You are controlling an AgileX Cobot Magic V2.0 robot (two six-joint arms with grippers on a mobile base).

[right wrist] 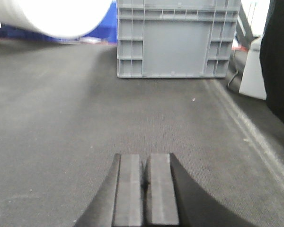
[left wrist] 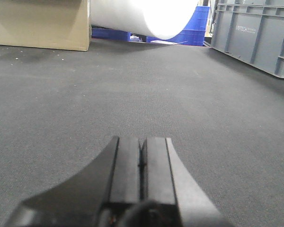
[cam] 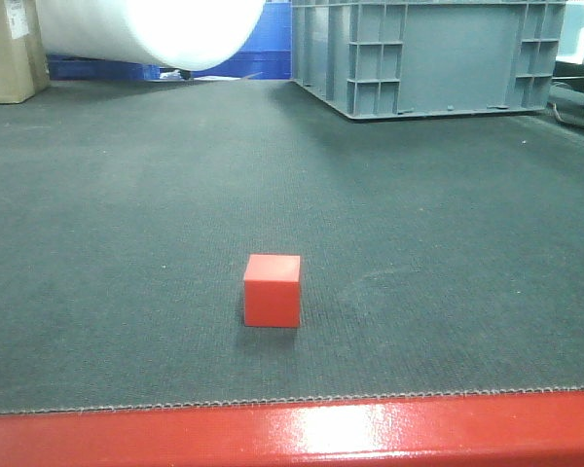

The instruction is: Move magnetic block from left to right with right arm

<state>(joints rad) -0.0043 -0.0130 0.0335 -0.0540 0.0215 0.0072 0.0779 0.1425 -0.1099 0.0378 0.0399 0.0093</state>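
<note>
One red block [cam: 272, 290] sits alone on the dark mat [cam: 127, 243], near the glossy red bar [cam: 292, 433] at the near edge and about midway across. Nothing touches it. Both grippers are well above the mat with jaws pressed together and nothing between them: the left gripper [left wrist: 142, 163] faces a cardboard box [left wrist: 40, 23] and a white roll [left wrist: 146, 16] at the far left, the right gripper [right wrist: 143, 177] faces a grey crate [right wrist: 177, 38] at the far right.

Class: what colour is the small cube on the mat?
Plain red magnetic block, clearest in the front view.
</note>
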